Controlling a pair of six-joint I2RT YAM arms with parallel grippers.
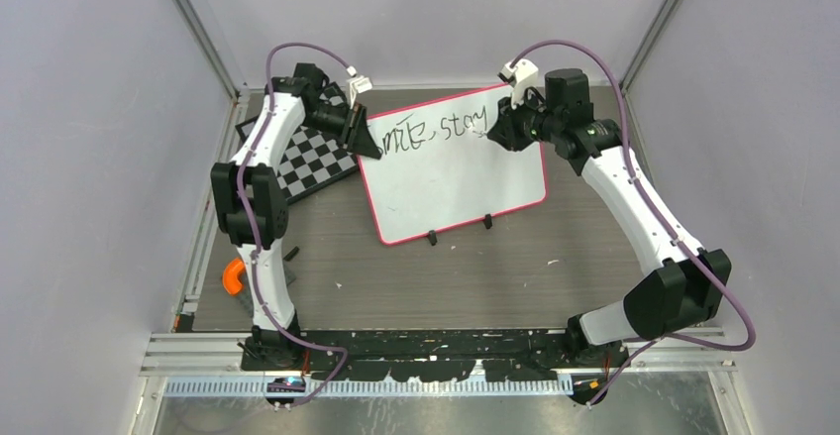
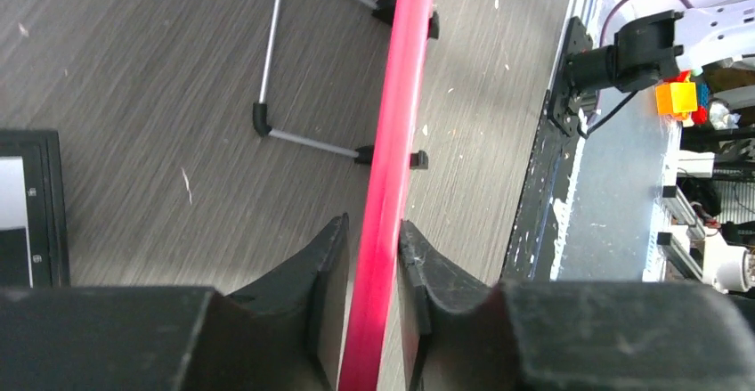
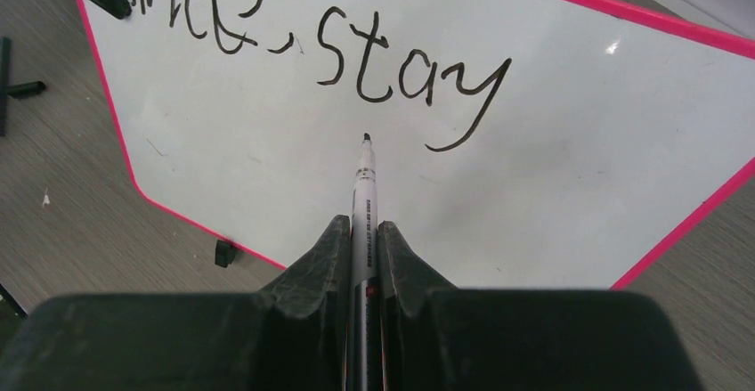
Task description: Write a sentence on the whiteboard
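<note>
The whiteboard (image 1: 466,182), with a pink-red frame, stands tilted at the table's middle back. One line of black words, "Smile, stay" (image 1: 436,126), runs along its top. My left gripper (image 1: 363,136) is opening around the board's left frame edge (image 2: 392,142), one finger on each side of it (image 2: 374,224). My right gripper (image 1: 492,130) is shut on a white marker (image 3: 363,191), held straight out between the fingers (image 3: 361,224). The marker's black tip points at the board (image 3: 552,204) just below the word "stay" (image 3: 414,75). I cannot tell whether the tip touches.
A black-and-white chessboard (image 1: 312,158) lies left of the whiteboard under the left arm. An orange object (image 1: 234,276) sits at the table's left edge. The board's two black feet (image 1: 432,239) face the front. Thin metal stand legs (image 2: 271,61) reach out behind the board.
</note>
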